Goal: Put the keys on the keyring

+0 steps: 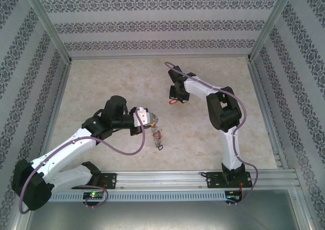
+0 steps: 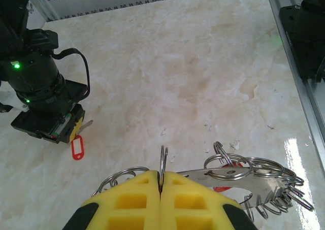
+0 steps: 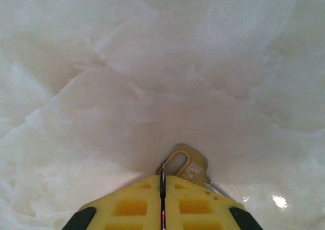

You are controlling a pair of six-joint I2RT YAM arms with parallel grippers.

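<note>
My left gripper (image 2: 161, 178) is shut on the edge of a grey split ring (image 2: 163, 159) of the keyring (image 2: 244, 175). Its bunch of rings and a flat metal piece spreads to the right, well above the table. In the top view the keyring (image 1: 157, 135) hangs below the left gripper (image 1: 147, 119). My right gripper (image 3: 162, 182) is low over the table and shut on the keys (image 3: 186, 164). A brass-toned key head sticks out past the yellow pads. From the left wrist view, the red tag (image 2: 77, 150) hangs under the right gripper (image 2: 53, 119). The right gripper (image 1: 176, 97) is above and to the right of the left one.
The pale marble-look tabletop (image 1: 127, 83) spreads between patterned walls (image 1: 152, 22). A metal rail (image 1: 203, 179) runs along the near edge, where both arm bases sit. A metal frame edge (image 2: 297, 62) borders the table on the right.
</note>
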